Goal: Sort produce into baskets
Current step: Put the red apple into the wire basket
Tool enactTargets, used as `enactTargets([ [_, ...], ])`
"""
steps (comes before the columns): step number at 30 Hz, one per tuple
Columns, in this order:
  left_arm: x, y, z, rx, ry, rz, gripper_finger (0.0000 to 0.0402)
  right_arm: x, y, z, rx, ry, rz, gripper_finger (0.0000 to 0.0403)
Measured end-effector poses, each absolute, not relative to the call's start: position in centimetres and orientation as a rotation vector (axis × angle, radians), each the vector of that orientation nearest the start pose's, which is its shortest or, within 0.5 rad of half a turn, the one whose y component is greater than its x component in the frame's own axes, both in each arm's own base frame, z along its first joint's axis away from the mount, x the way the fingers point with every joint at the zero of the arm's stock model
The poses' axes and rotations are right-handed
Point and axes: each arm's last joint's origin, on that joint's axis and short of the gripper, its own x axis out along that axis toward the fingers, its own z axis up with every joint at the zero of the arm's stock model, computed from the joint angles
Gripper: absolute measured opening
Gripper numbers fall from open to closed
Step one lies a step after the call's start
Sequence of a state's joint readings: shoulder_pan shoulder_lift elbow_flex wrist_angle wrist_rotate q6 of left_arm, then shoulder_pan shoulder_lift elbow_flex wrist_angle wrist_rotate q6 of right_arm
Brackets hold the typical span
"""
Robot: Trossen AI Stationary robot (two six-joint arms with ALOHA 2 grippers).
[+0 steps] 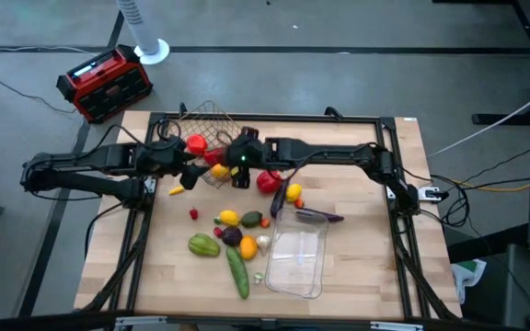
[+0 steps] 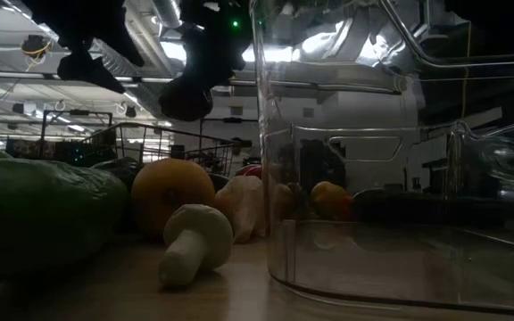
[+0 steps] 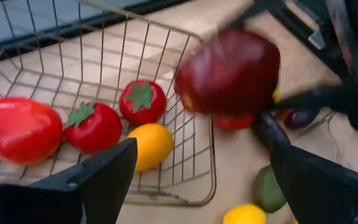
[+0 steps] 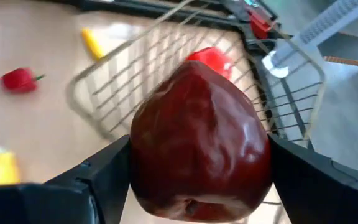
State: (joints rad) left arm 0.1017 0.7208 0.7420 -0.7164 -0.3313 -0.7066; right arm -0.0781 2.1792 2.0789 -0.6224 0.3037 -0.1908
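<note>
My right gripper [image 4: 199,149] is shut on a dark red apple [image 4: 197,137] just above the near rim of the bronze wire basket [image 1: 212,119]. It also shows in the high view [image 1: 238,173]. My left gripper [image 3: 197,180] is open and empty beside the basket's left side [image 1: 184,173], facing the apple [image 3: 229,71]. In the basket [image 3: 166,37] lie a red tomato [image 3: 17,127], two more tomatoes with green leafy tops and a yellow lemon [image 3: 151,143]. The clear plastic tray [image 1: 300,262] stands at the table's near right. My right gripper pinches the apple's two opposite sides [image 4: 143,155] between its two fingers [image 4: 98,180]. The fingers come slanting down from the table's right. The apple is lifted clear of the table and the basket and shows below the gripper in the low view [image 2: 186,98].
Loose produce lies between basket and tray: a red pepper [image 1: 267,181], purple eggplant [image 1: 320,216], green squash [image 1: 203,245], cucumber [image 1: 237,273], an orange [image 2: 172,192] and a mushroom [image 2: 194,242]. A red-and-black box [image 1: 104,83] stands off the table's far left corner.
</note>
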Motion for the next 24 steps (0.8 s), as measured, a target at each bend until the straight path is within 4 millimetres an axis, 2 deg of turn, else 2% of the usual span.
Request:
enactTargets([
  [5,13.4,1.8,27.8,-0.618,0.565,0.639,0.0359,48.8,-6.9,29.3,-0.220,0.746,-0.285,0.0319],
  [11,13.0,1.0,27.2,-0.794,0.637,0.613,0.0359,48.7,-8.4,29.3,-0.150,0.724,-0.170,0.0319],
  [19,12.1,-0.1,26.2,-0.961,0.764,0.708,0.0359,48.7,-8.7,29.3,-0.143,0.719,-0.165,0.0321],
  [24,11.8,-0.4,25.4,-0.943,0.864,0.776,0.0359,48.7,-8.7,29.3,-0.143,0.719,-0.165,0.0357],
])
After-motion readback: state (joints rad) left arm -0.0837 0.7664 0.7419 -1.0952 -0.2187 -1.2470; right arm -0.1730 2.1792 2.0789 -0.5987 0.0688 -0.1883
